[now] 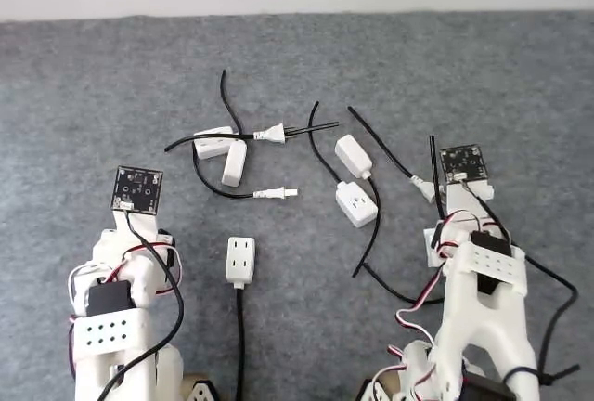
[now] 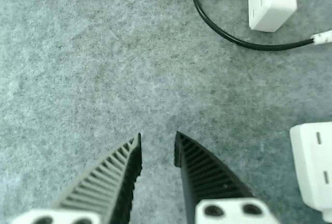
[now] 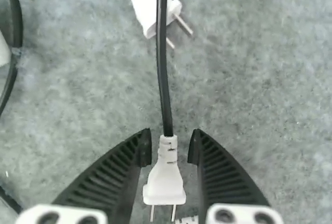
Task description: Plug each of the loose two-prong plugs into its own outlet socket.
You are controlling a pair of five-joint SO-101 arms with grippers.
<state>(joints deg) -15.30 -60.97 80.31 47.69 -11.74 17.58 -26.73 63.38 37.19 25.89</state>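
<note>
Nothing seems plugged yet: right end effector [image 3: 169,133] narrowly straddles a white two-prong plug [image 3: 165,180], left end effector [image 2: 158,136] narrow, empty; other plugs [image 1: 270,134] loose toward nine o'clock.

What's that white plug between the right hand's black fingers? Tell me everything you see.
A small white two-prong plug, seemingly moulded plastic, with a ribbed neck where its black cord leaves. Its metal prongs point back toward the arm. It lies flat on the grey carpet between the open fingers of the right hand, a narrow gap showing either side, plugged into nothing.
</note>
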